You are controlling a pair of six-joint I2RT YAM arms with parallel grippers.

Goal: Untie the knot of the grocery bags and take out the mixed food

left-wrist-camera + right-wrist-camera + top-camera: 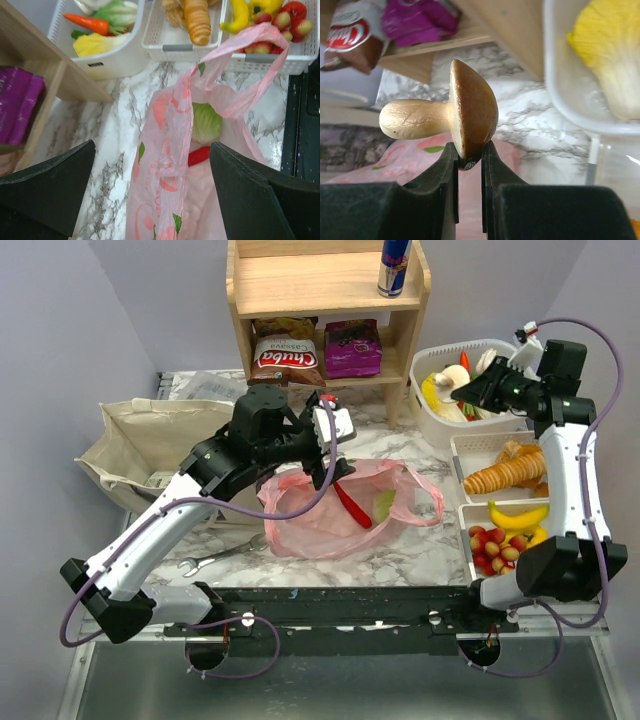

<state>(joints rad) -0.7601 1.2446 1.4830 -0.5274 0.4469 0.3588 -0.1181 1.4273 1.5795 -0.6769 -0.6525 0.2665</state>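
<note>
The pink grocery bag point(320, 525) lies crumpled on the marble table, its handle loops point(425, 502) spread apart; the knot is out of view. Inside it I see a red pepper point(199, 155) and a pale green leafy item point(206, 122). My left gripper point(152, 150) hangs open just above the bag point(165, 190), a strip of pink plastic running between its wide-set fingers without touching them. My right gripper point(469, 150) is shut on the cap edge of a pale mushroom point(465, 112), held up beside the white basket point(432, 418). The beige tote point(150, 440) sags at the left.
The basket holds a carrot point(87, 22) and greens. Two white trays point(462, 445) on the right hold bread, a banana point(517, 516) and small red fruit. The wooden shelf point(320, 285) carries a can, a Chuba bag point(285, 352) and a purple packet. A wrench point(215, 558) lies near the front.
</note>
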